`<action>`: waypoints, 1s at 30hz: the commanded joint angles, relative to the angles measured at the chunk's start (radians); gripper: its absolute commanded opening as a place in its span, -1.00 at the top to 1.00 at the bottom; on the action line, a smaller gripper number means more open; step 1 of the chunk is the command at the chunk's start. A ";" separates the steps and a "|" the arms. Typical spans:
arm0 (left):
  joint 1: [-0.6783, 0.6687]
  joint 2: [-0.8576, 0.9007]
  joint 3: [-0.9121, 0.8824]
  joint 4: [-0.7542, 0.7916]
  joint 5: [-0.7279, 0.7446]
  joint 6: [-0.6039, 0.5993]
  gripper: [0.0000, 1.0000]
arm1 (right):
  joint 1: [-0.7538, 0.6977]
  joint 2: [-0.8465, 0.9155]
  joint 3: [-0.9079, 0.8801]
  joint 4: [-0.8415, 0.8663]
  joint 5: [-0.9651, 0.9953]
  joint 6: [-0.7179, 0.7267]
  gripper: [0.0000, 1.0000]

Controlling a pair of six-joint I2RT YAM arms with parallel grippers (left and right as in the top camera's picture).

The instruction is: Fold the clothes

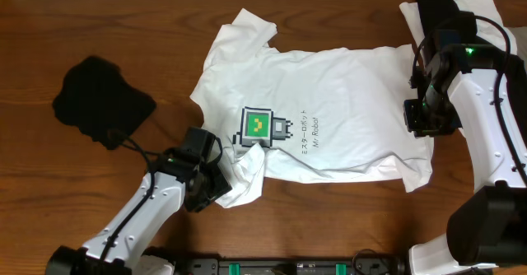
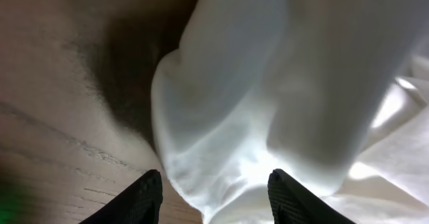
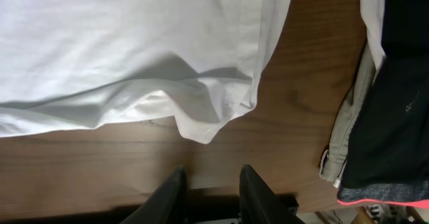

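- Overhead: shirt (image 1: 346, 102) lies flat, print up, mid-worktop. Left gripper (image 1: 212, 180) sits at its sleeve (image 1: 247, 176) by the near edge, right gripper (image 1: 424, 118) at the hem (image 1: 403, 86) toward the right edge. Uneven lifts would skew the fold.
- Left wrist: gripper spread, bunched sleeve in the gap. Closing on a wad could drag and crease the shirt.
- Right wrist: gripper narrowly parted, empty, bare worktop (image 3: 288, 117) between; hem corner just ahead. It may catch only one layer, or brush the pile (image 3: 395, 83) beside it.
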State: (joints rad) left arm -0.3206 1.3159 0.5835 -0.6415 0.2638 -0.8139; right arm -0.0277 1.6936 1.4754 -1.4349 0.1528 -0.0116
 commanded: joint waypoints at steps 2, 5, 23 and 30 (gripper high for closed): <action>0.011 0.043 -0.008 0.000 0.013 -0.057 -0.07 | -0.011 -0.006 -0.003 -0.001 -0.004 -0.005 0.49; 0.027 0.057 -0.008 0.004 0.013 -0.060 -0.05 | -0.011 -0.006 -0.003 -0.002 -0.003 -0.004 0.49; 0.046 0.051 -0.005 -0.001 -0.006 -0.035 0.88 | -0.011 -0.006 -0.003 -0.024 -0.005 0.031 0.52; 0.046 -0.050 0.065 -0.005 -0.053 0.089 0.88 | -0.029 -0.006 -0.008 -0.010 -0.047 0.167 0.49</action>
State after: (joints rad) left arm -0.2813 1.3205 0.5953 -0.6464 0.2550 -0.7921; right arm -0.0322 1.6936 1.4754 -1.4551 0.1329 0.0860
